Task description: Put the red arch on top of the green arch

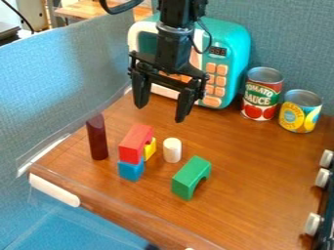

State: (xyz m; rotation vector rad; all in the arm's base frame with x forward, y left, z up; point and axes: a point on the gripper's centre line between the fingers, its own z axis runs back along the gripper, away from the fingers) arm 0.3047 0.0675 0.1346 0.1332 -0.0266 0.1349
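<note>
In the camera view, the end effector hangs above the counter, its fingers spread wide with nothing between them. The red arch shows below it and slightly left in the view, apart from it, resting across the blue block and yellow block. The green arch stands lower right, near the white cylinder.

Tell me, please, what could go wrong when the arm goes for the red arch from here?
The red arch bridges a blue block and a yellow block, so a low grasp might catch either support. The open tool could knock over the upright white cylinder close by. The green arch's narrow top leaves little margin, so a poorly aligned release may let the red arch slide off.
</note>
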